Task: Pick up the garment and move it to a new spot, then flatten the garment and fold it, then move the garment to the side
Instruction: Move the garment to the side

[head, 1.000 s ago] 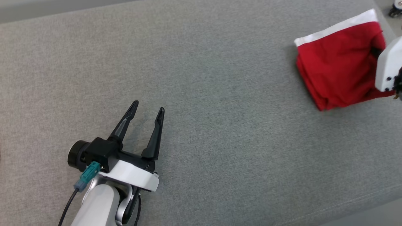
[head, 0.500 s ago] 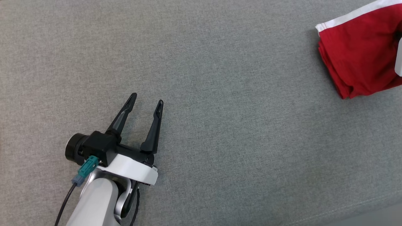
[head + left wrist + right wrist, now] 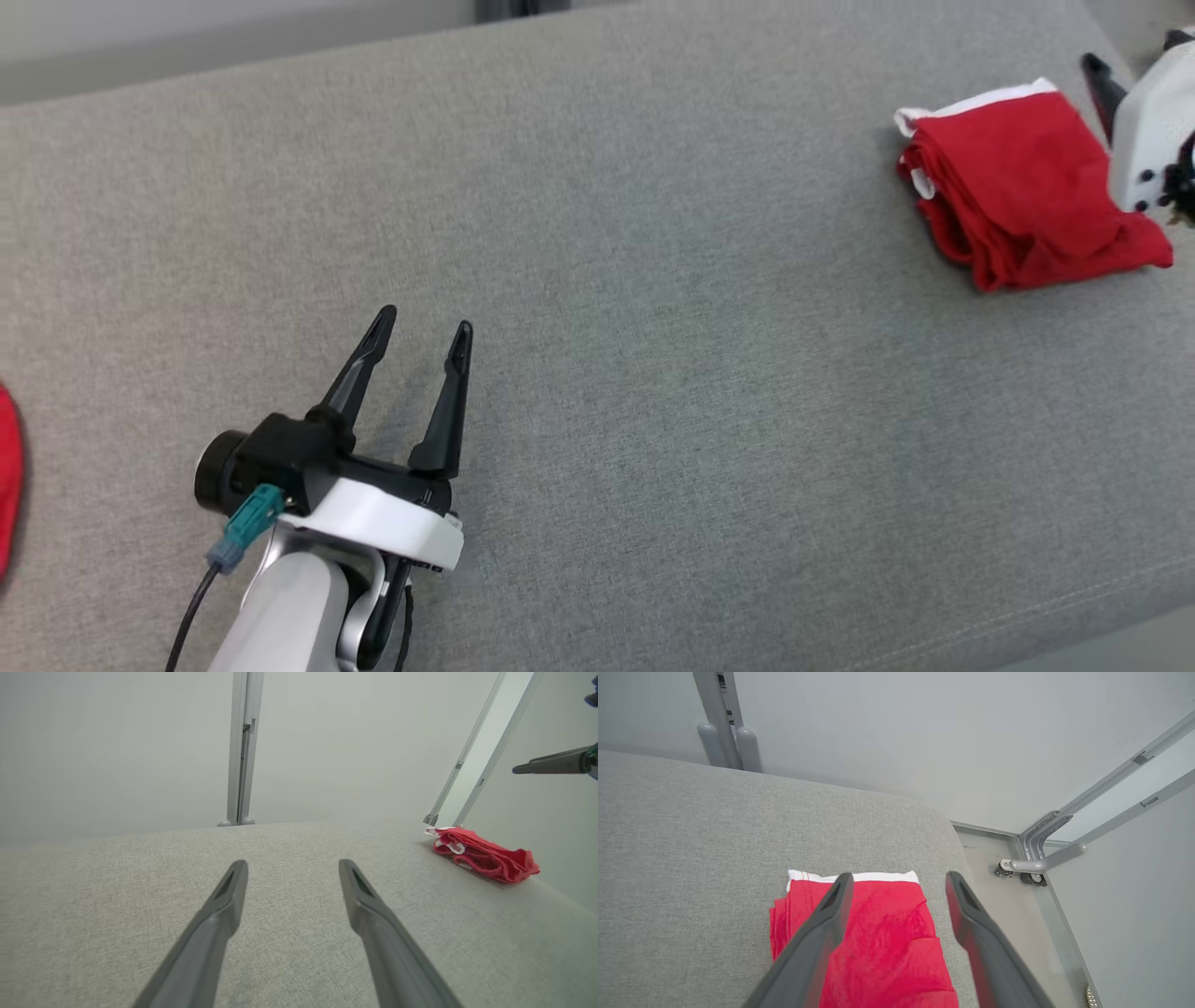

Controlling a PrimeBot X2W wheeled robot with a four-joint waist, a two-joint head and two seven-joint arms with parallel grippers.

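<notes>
Mid cushion (image 3: 709, 392) open — folded garment (image 3: 1018, 187) at right end, red cloth (image 3: 6, 476) at left edge.

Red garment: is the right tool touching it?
Apart. Left wrist view: a finger of the right tool hangs clear above the garment, wall showing between.

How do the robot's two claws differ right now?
The left gripper points over bare grey cushion, far from the red garment. The right gripper hangs above that folded garment at the cushion's end, clear of it. In the head view the left gripper shows whole, while the right gripper is partly cut off at the edge. Shared: both stand open, holding nothing.
</notes>
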